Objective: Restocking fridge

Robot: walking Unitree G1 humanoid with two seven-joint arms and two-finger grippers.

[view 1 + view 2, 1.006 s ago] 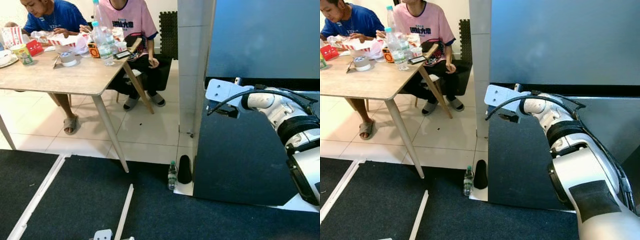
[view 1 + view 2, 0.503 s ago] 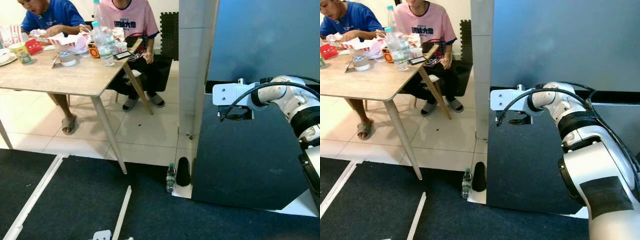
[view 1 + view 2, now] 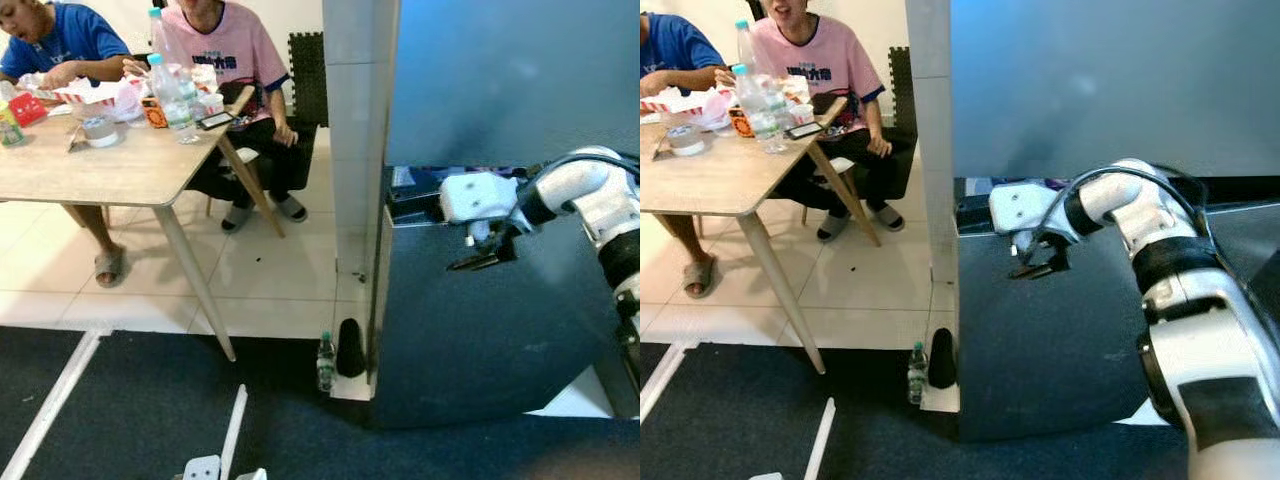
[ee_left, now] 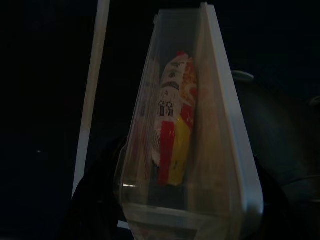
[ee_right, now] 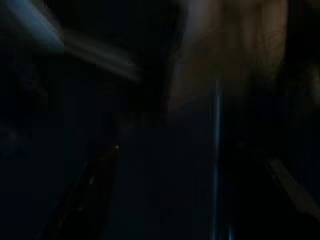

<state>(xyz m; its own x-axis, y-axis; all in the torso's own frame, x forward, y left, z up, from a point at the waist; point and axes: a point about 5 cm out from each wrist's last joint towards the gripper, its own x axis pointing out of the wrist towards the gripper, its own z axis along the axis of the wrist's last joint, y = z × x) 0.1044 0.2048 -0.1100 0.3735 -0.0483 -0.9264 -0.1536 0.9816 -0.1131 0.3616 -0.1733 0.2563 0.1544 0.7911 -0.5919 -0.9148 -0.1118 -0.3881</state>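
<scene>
The dark blue fridge has an upper door (image 3: 510, 80) and a lower door (image 3: 470, 340). The lower door stands ajar, and a gap (image 3: 412, 186) at its top edge shows some items inside. My right gripper (image 3: 482, 256) is at the top edge of this lower door, its black fingers against the panel. In the dark left wrist view, my left gripper (image 4: 185, 205) is shut on a clear plastic container (image 4: 210, 150) with a red and yellow packet (image 4: 172, 135) inside.
A white tiled pillar (image 3: 352, 130) stands left of the fridge. At its foot are a small water bottle (image 3: 326, 360) and a black object (image 3: 350, 348). Two people sit at a wooden table (image 3: 110, 170) with bottles and food. White strips (image 3: 232, 430) lie on the dark carpet.
The lower fridge door has come out toward me, and a gap now shows at its top. My right gripper moved with it, nearer. The camera has shifted right.
</scene>
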